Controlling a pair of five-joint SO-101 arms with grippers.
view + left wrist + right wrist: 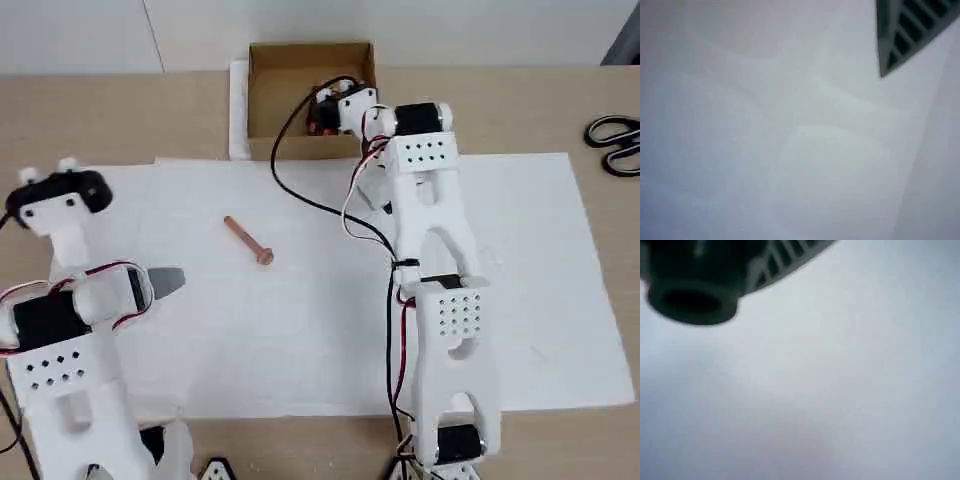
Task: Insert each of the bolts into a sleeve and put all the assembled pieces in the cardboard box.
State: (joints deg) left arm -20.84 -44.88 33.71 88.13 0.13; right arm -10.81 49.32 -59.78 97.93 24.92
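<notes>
Your right gripper (326,110) hangs just short of the far cardboard box (270,95), your left gripper (166,281) sits near left, and a bolt (248,240) lies between. Can't tell either grip.

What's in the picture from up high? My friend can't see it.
A small copper-coloured metal bolt lies on a white paper sheet on a tan table. One white robot arm has its gripper just short of an open brown cardboard box beyond the sheet; another white arm sits nearer, and black-handled scissors lie aside.
</notes>
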